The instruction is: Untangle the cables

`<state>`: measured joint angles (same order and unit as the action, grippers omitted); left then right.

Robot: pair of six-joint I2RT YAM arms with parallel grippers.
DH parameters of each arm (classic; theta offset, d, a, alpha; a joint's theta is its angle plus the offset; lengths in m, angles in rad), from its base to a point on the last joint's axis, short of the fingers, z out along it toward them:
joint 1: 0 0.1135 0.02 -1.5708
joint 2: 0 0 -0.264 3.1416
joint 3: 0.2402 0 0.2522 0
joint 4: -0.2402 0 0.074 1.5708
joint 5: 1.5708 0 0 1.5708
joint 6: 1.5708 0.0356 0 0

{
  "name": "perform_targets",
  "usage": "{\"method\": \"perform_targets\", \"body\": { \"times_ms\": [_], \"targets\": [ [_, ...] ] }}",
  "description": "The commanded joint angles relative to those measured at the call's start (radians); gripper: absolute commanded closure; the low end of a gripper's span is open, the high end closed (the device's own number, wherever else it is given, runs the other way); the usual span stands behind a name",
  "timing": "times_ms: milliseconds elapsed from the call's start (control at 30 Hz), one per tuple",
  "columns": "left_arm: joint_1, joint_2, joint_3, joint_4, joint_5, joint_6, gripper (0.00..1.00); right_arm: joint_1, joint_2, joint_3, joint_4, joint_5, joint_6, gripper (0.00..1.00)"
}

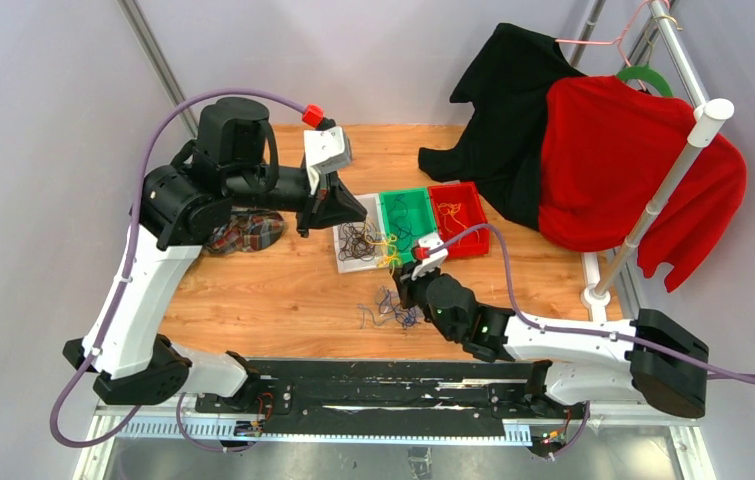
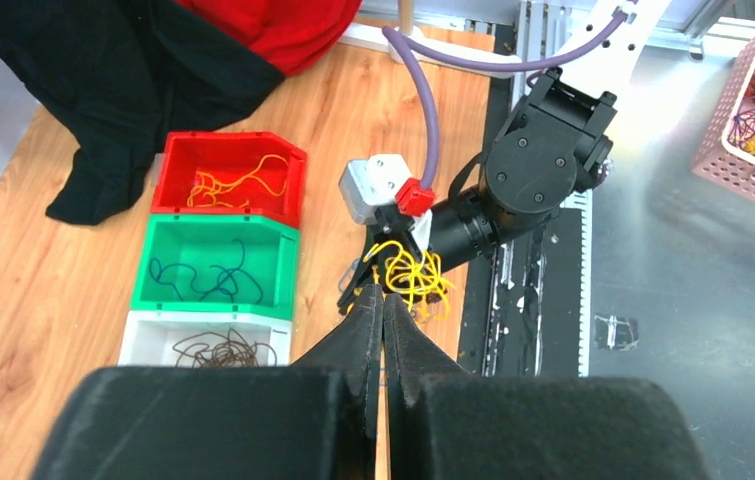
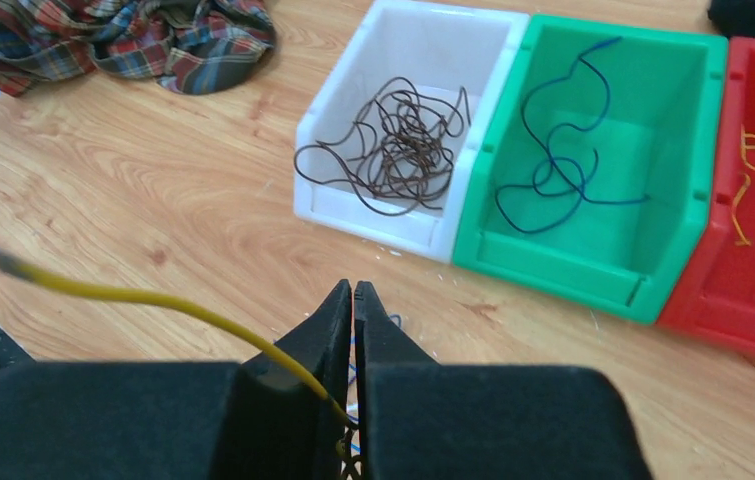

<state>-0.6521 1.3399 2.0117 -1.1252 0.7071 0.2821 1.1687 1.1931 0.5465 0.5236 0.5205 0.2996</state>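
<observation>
My right gripper is shut on a yellow cable that runs off to the left; dark strands sit deeper between its fingers. In the left wrist view a yellow cable clump hangs at this gripper. It hovers above a small clump of blue and black cables on the table. My left gripper is shut, with a yellow cable strand at its fingertips, raised over the white bin and well above the yellow clump.
Three bins stand in a row: white with dark cables, green with blue cables, red with yellow-orange cables. A plaid cloth lies at left. Black and red garments hang on a rack at right. A pink basket sits off the table.
</observation>
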Motion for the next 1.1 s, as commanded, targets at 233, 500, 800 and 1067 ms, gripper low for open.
{"method": "perform_targets", "body": {
  "times_ms": [233,500,800,1067],
  "targets": [
    [-0.007,-0.046,-0.104,0.013,-0.038,0.050,1.00,0.012,-0.380,0.077,-0.310,-0.079,-0.092,0.44],
    [-0.010,-0.040,-0.145,0.013,-0.053,0.064,1.00,0.011,-0.319,0.376,-0.462,-0.421,-0.213,0.37],
    [-0.020,-0.035,-0.144,0.013,-0.072,0.054,1.00,0.011,-0.180,0.539,-0.435,-0.609,-0.229,0.44],
    [-0.023,-0.035,-0.119,0.013,-0.061,0.026,1.00,0.007,-0.124,0.528,-0.435,-0.414,-0.279,0.47]
  ]
}}
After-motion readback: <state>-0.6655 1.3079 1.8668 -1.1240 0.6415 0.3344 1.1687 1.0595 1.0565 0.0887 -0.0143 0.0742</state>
